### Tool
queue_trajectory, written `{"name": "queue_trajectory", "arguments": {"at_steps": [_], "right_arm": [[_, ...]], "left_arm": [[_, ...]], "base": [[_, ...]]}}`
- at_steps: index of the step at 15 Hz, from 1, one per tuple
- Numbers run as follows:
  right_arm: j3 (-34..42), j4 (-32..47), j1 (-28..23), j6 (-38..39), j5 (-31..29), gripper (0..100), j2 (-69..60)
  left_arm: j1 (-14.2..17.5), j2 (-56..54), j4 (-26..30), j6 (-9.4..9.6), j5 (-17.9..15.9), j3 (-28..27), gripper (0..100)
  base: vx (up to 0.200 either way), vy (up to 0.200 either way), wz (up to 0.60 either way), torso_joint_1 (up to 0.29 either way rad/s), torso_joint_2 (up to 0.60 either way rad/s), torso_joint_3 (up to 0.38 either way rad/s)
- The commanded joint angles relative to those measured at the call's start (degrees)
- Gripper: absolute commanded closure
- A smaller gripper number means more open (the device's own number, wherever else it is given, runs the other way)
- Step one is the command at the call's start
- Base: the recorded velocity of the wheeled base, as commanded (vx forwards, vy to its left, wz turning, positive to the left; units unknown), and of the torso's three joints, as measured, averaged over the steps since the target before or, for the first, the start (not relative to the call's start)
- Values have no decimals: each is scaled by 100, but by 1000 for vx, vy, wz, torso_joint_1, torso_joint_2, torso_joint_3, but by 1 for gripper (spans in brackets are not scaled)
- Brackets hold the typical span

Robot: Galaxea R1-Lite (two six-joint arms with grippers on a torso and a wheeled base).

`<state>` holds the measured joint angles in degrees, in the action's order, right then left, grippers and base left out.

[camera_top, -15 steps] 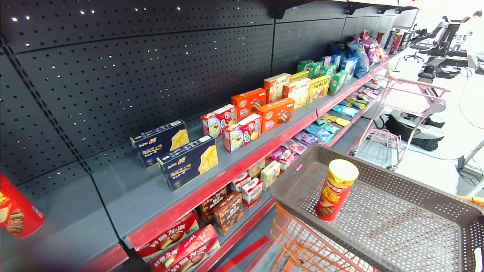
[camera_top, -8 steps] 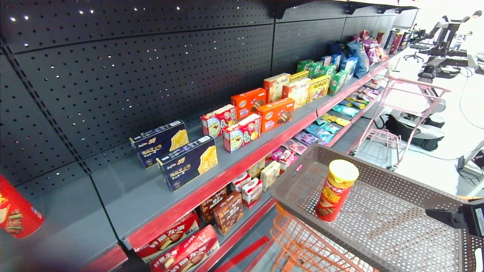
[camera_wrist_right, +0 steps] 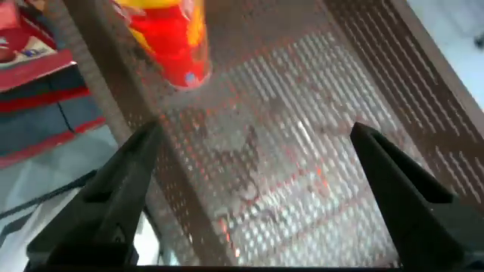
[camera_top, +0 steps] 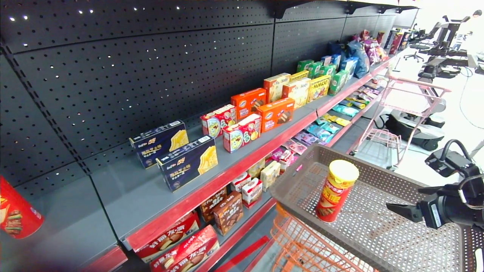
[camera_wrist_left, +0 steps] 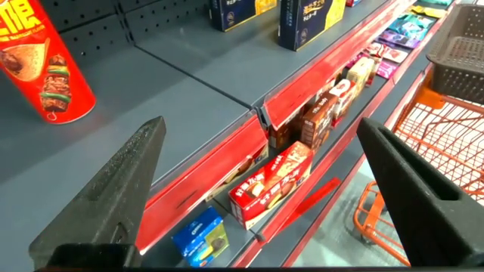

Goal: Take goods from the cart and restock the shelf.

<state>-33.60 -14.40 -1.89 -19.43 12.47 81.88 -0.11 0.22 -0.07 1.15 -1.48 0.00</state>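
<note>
Head view: right gripper [camera_top: 406,200] wide open, empty, over basket [camera_top: 291,177], right of upright can [camera_top: 336,190]. Left gripper [camera_wrist_left: 261,128] likewise open, empty. Shelf can [camera_top: 17,211] cut off at left edge.

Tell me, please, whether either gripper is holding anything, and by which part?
Nothing is held. The right gripper is open above the basket, apart from the chip can; the left gripper is open and empty, facing the shelf.

Upright in cart basket [camera_top: 378,230]: can [camera_top: 336,190]; right of it, over the mesh, right gripper [camera_top: 406,200]; shelf [camera_top: 143,192] off left.
</note>
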Motion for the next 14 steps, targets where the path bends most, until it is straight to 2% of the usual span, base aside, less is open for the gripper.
{"name": "queue_trajectory", "arguments": {"at_steps": [1, 4, 7, 12, 14], "right_arm": [[64, -239, 136, -166, 221, 0, 469], [90, -529, 294, -527, 256, 0, 847], [-6, -1320, 541, -597, 502, 0, 1559], [-261, -1426, 628, -597, 810, 0, 2191], [-718, -1443, 716, -597, 853, 0, 2692]], "left_arm": [[2, 4, -1, 0, 7, 0, 0], [2, 4, -1, 0, -2, 0, 0], [2, 4, -1, 0, -2, 0, 0], [2, 4, -1, 0, -2, 0, 0], [2, 4, -1, 0, -2, 0, 0]], "base": [[0, 0, 0, 0, 0, 0], [0, 0, 0, 0, 0, 0], [0, 0, 0, 0, 0, 0], [0, 0, 0, 0, 0, 0], [0, 0, 0, 0, 0, 0]]}}
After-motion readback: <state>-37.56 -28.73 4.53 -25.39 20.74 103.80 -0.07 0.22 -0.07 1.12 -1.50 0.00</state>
